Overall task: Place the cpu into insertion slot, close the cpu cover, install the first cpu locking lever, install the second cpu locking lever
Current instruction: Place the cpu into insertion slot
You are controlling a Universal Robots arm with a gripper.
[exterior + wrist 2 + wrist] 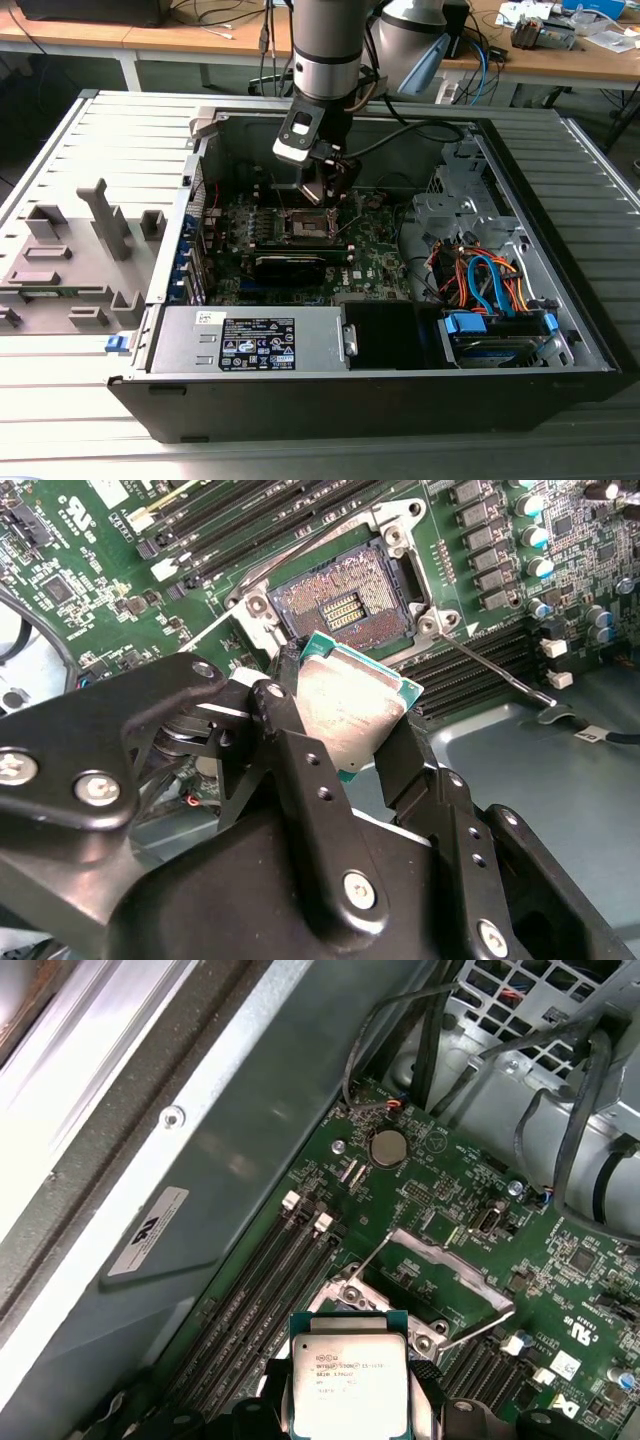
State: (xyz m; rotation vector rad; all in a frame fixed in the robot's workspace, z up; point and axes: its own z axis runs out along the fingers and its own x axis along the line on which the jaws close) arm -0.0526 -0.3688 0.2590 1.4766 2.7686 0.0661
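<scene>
Wooden desks [150, 40] run behind a grey slatted bench [60, 400], on which an open computer case [400, 395] lies on its side. Over the motherboard [375, 255] inside it, the cpu [350, 705] hangs just above the insertion slot [335, 605], not seated in it. The chip is near-square, so no long axis stands out. Its silver metal top faces up, away from the board, and in the second wrist view it sits tilted, one green-rimmed corner toward the slot. The gripper [345, 720] is clamped on two opposite edges of the chip, a black finger [285, 715] pressing each side. Below it the slot's gold contacts lie bare. The cpu cover [440, 1253] is swung open beside the slot, and the thin locking levers [490, 665] are unhooked, angling out from the socket's corners. Black memory slots [290, 1260] run along both sides of the socket. A long black card [290, 265] lies between the socket and the power supply [250, 340] at the case's near edge.
</scene>
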